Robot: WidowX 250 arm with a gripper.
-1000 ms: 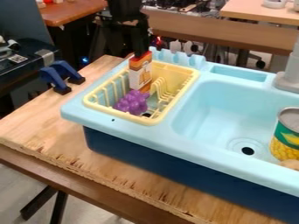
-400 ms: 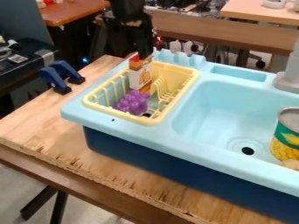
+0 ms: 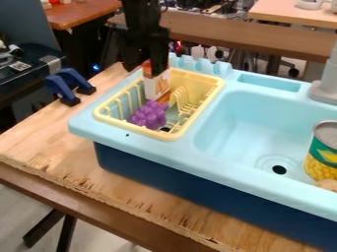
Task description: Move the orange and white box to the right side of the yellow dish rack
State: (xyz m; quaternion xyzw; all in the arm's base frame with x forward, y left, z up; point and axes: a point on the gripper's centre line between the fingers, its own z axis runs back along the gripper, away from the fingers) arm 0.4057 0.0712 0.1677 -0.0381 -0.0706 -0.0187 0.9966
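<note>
One wooden board (image 3: 59, 172) bears the toy sink (image 3: 148, 140). On the right, a can (image 3: 323, 152) with corn on its label stands in the basin (image 3: 253, 118). To the left, the yellow rack (image 3: 135, 130) holds purple grapes (image 3: 149, 115) and, just behind them, an orange-and-white box (image 3: 156, 87). The black gripper (image 3: 144, 70) hangs at the box's top, fingers spread, unclenched. Farther back runs a brown bench (image 3: 253, 35).

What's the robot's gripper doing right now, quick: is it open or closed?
Gripper: open, fingers apart, at the top of the small orange-and-white box; whether one touches it, I can't tell.
</note>
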